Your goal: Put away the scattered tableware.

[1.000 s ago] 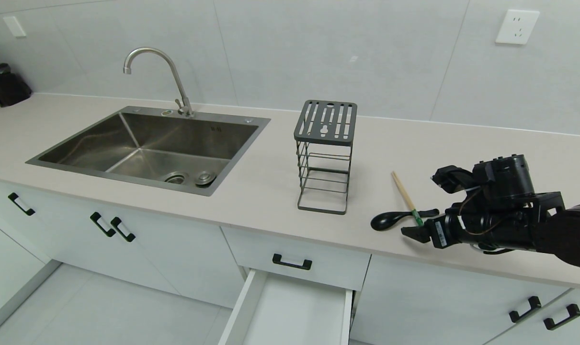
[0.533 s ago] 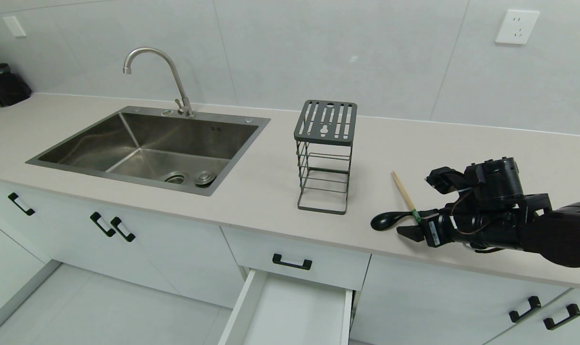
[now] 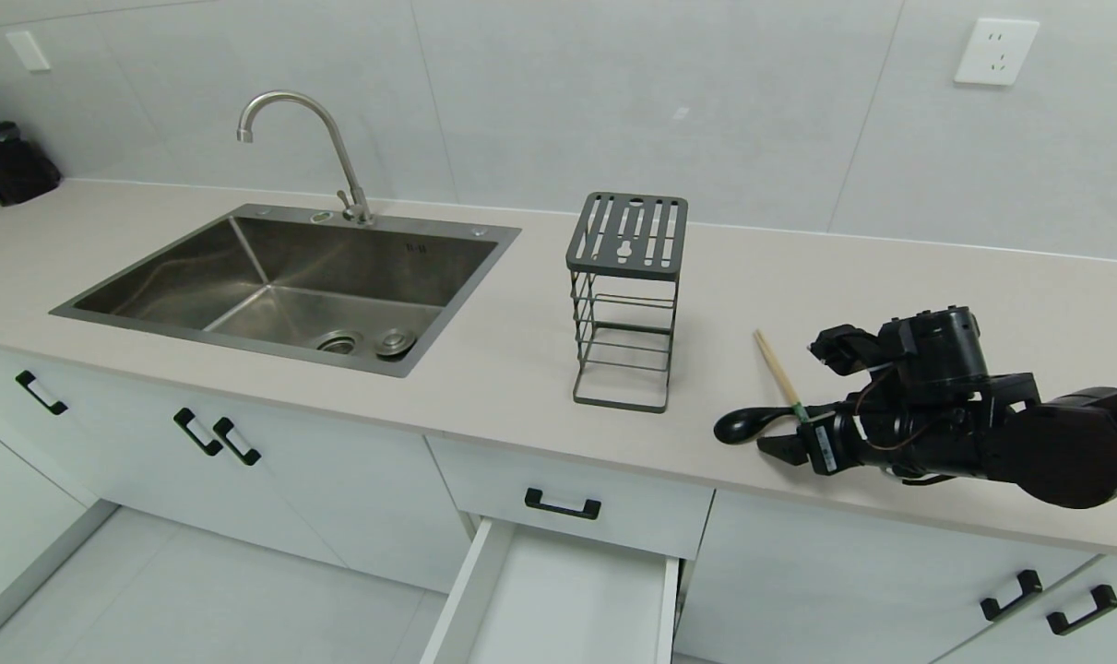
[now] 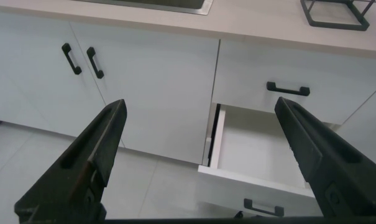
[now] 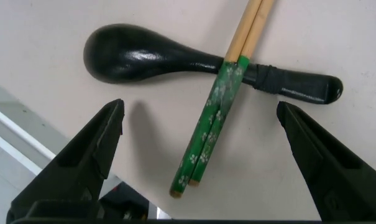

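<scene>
The right gripper (image 3: pixel 795 397) spreads wide over the chopsticks (image 3: pixel 778 369) crossing the spoon (image 3: pixel 741 424), near the counter (image 3: pixel 521 406) front edge. The left gripper (image 4: pixel 200 118), jaws wide, faces the open drawer (image 4: pixel 262 155).

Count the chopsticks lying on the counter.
2. Both chopsticks lie side by side, touching, across the handle of the black spoon on the counter, right of the wire rack. None appears hidden.

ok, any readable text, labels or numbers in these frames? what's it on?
No text reads clearly.
Small mark on the back wall of the sink: too small to read.
Green sticker on the sink rim by the faucet: too small to read.
White label on the right gripper: blurred, unreadable.
Green ends of the chopsticks: a flower pattern, no letters.
</scene>
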Controlling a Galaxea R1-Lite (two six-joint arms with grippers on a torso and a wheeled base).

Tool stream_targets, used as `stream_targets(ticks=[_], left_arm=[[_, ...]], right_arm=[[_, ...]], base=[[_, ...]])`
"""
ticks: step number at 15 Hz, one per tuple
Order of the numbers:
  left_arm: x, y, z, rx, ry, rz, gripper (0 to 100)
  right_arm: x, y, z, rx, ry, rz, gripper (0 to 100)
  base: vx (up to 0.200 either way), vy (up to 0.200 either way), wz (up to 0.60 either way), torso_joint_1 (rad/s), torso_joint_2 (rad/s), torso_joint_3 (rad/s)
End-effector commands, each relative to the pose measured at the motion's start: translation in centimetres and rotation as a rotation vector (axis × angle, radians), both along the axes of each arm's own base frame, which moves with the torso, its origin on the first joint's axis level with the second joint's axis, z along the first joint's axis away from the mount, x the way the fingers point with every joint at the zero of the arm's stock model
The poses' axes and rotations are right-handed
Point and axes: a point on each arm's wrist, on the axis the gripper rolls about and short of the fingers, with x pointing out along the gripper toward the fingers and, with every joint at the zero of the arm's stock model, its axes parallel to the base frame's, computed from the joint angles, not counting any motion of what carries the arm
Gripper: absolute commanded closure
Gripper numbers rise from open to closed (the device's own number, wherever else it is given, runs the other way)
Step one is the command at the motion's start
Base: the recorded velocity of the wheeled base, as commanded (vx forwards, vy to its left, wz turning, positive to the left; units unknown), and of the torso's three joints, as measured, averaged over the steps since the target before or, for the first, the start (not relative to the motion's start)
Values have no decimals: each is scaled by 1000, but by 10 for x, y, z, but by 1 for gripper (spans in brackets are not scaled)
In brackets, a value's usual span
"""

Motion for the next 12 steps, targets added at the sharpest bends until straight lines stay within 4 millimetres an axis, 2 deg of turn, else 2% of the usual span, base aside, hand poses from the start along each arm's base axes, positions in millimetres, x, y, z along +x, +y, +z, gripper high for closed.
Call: stream_targets(ticks=[1,2,3,9,12], left_arm=[[0,0,1,-1,-2,0,0],[0,0,0,-1,1,0,0],[0,0,0,-1,1,0,0],[0,0,0,-1,1,0,0],[0,0,0,-1,1,0,0]], right_arm=[[4,2,-1,0,0,1,0],[7,2,-3,-1,1,0,0],[9,3,-5,-5,4,-6,100],[16,-4,7,-7,-41,-58,100],[3,-13,22,5,-74,-76,100]], base=[[0,0,0,0,0,0],[0,0,0,0,0,0],[0,0,0,0,0,0],[0,0,0,0,0,0],[0,0,0,0,0,0]])
